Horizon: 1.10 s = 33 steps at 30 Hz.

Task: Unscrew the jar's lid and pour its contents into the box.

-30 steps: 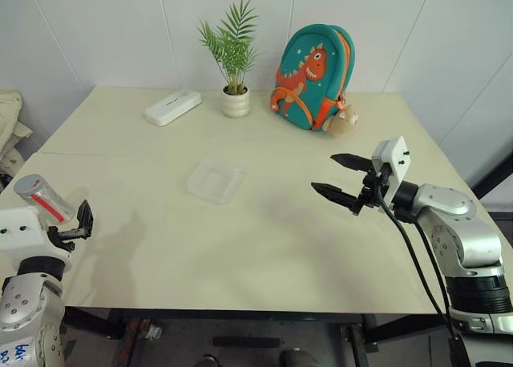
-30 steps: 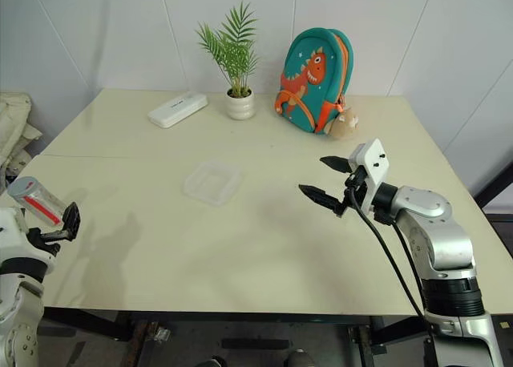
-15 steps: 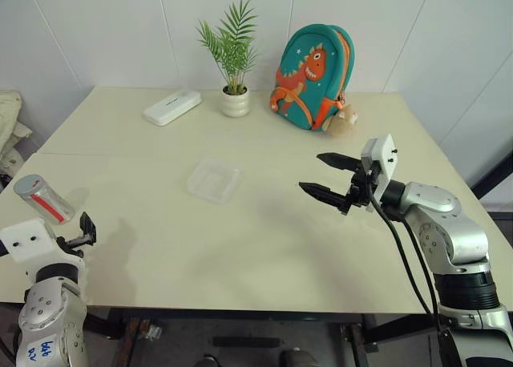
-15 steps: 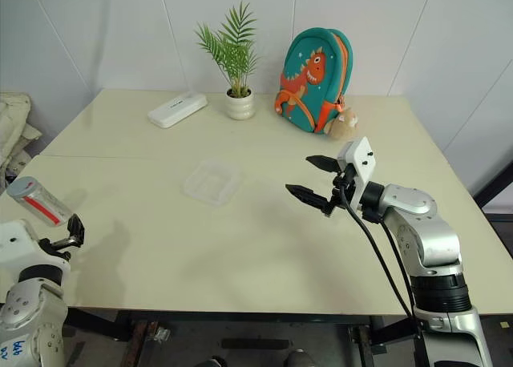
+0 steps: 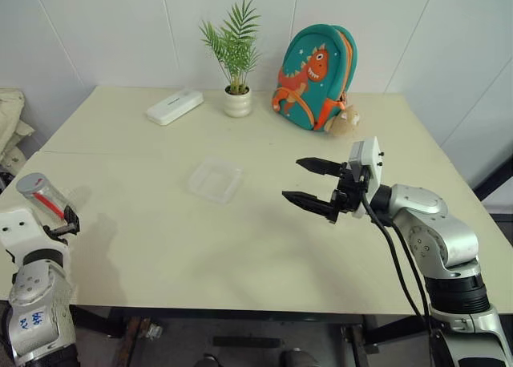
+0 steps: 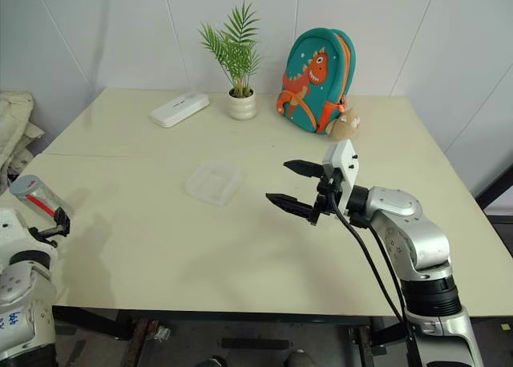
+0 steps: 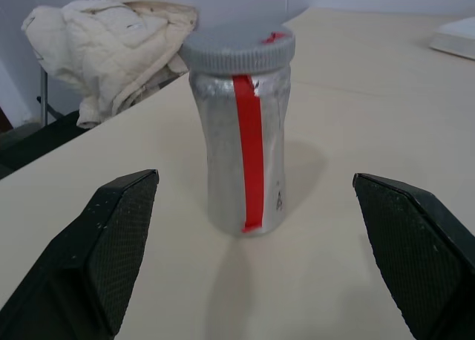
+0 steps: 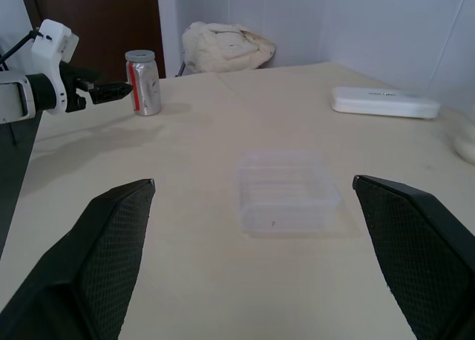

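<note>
Nearest me, the left gripper (image 7: 252,280) stood spread wide and empty, the jar (image 7: 243,132) upright just ahead between its fingers, the lid (image 7: 237,47) on, at the table's (image 5: 264,255) left edge. That arm had reached outward toward it. Farther off, the right gripper (image 5: 313,186), also agape, had drifted nearer the box (image 5: 215,179).

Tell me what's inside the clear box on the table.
Nothing can be seen in the box: through its clear plastic only the table beneath shows. The jar stands apart near the table's left edge with its lid on, so its contents are hidden.
</note>
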Motion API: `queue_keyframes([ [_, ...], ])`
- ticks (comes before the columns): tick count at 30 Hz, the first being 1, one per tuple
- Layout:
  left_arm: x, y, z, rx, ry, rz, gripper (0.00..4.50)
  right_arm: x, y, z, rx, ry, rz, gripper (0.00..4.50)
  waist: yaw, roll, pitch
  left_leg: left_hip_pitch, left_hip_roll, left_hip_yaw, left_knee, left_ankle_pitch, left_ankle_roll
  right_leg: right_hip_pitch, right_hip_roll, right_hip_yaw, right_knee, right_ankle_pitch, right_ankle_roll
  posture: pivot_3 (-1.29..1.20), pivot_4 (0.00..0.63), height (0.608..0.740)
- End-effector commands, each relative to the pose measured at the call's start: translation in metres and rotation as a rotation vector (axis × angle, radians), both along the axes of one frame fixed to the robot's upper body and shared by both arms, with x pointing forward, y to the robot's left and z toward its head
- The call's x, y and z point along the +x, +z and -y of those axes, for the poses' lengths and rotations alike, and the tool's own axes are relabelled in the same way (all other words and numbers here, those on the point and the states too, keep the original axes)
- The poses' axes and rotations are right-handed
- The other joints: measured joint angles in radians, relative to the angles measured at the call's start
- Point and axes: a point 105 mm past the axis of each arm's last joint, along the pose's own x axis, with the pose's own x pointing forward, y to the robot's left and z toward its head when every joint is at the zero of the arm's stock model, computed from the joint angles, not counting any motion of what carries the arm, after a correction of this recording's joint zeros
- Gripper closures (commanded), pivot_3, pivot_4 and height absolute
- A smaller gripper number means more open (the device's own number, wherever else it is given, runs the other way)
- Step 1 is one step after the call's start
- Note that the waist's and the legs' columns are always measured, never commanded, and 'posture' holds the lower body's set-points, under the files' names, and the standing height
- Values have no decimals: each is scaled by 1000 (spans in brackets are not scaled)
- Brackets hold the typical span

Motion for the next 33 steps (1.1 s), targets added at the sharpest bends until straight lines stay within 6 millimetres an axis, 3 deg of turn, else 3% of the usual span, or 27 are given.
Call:
queue_keyframes([
  [1,3,5,-13,11,26,9,26,0,9,-4,17,11,46,0,-3,0,0,0,0,0,0,0,0,0,0,0,0,0,0,0,150,740],
  [24,45,23,-36,65,-18,21,26,15,9,-8,14,-17,75,0,-2,0,0,0,0,0,0,0,0,-1,0,-1,2,0,0,0,150,740],
  [33,50,24,-40,78,-18,25,26,18,8,-7,14,-36,79,0,-3,0,0,0,0,0,0,0,0,-2,-1,-1,3,0,0,0,150,740],
])
